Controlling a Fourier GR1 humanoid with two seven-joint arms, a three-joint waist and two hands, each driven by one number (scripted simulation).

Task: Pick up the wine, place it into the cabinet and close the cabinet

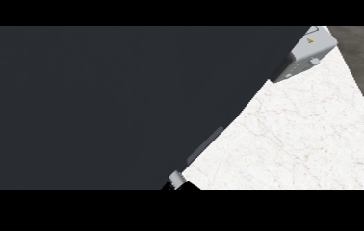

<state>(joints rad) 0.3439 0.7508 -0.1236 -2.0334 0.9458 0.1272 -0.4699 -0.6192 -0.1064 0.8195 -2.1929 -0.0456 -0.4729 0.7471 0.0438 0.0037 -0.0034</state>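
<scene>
Peeking in at the lower edge, a hand (177, 182) shows only a sliver, its fingers and side impossible to tell. A dark cabinet (113, 105) panel fills the view above the marble counter (298, 138); a grey appliance (305, 57) sits top right. The wine is hidden.

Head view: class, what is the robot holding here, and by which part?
It cannot be told. A dark cabinet panel fills most of the view; only a sliver of a hand shows beside the marble counter, and no wine.

A dark cabinet panel (107, 105) hides most of the counter (298, 138).
</scene>
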